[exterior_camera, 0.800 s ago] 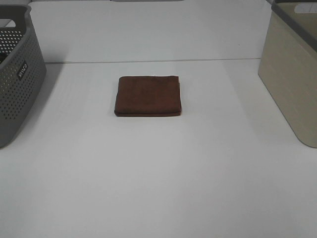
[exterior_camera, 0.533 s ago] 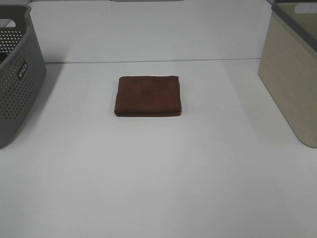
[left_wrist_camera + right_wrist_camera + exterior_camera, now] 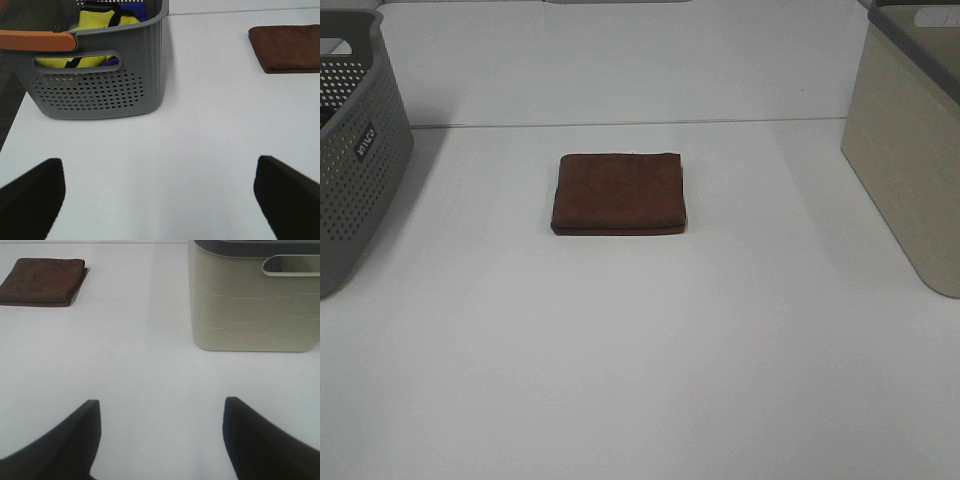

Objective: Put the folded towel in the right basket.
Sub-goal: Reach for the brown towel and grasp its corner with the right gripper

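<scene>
A folded brown towel [image 3: 619, 193] lies flat in the middle of the white table [image 3: 640, 350]. It also shows in the left wrist view [image 3: 287, 48] and in the right wrist view [image 3: 43, 281]. The right basket [image 3: 910, 150] is beige with a dark rim, at the table's right edge; it also shows in the right wrist view [image 3: 252, 297]. My left gripper [image 3: 160, 192] is open and empty over bare table, far from the towel. My right gripper [image 3: 160, 432] is open and empty, short of the beige basket. Neither arm shows in the exterior high view.
A grey perforated basket [image 3: 355, 150] stands at the left edge; the left wrist view shows it [image 3: 95, 75] holding yellow and blue cloth, with an orange handle [image 3: 37, 41]. A seam [image 3: 620, 123] crosses the table behind the towel.
</scene>
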